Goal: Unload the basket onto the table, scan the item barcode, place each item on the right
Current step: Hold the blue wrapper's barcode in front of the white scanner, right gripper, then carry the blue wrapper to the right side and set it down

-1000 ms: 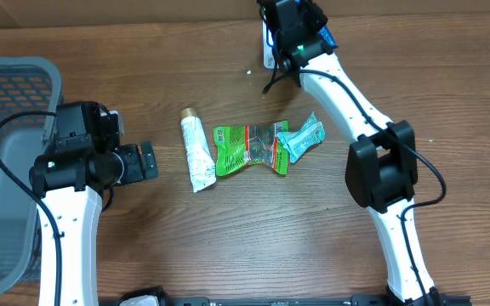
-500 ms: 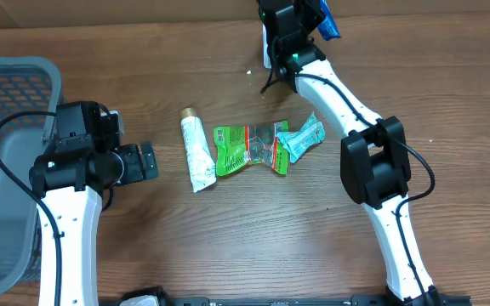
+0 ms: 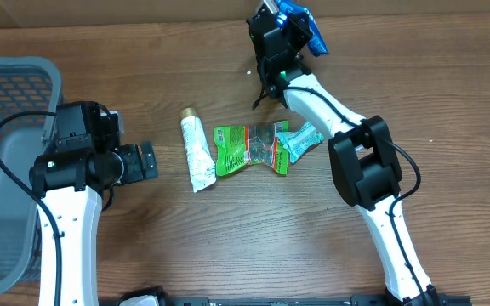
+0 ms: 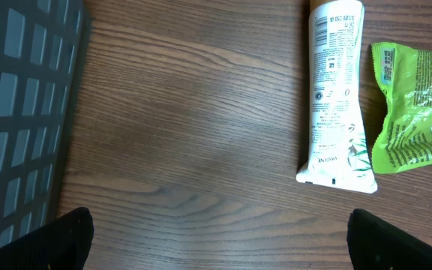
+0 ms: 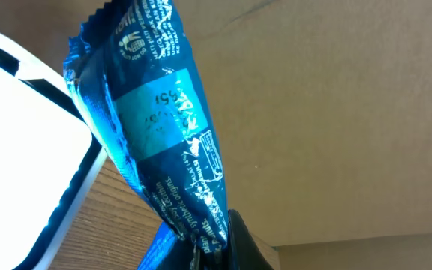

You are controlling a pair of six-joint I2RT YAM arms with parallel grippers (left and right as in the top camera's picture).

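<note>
Rising above the right claw (image 5: 205, 251) — blue packet (image 5: 152, 112), its bottom end pinched.

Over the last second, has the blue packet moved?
Yes. The blue packet has swung left and toward the near edge, closer to the white speck.

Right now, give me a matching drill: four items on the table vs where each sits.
Items:
1. white tube
2. blue packet
3. grey basket
4. green packet

Places:
A. Between the white tube and the teal packet
B. At the edge of the table, beside the left arm
C. Pinched in the shut right tool, at the far side
D. Lying flat, cap pointing away from the robot

Pairs: 1-D, 2-C, 3-B, 4-A
</note>
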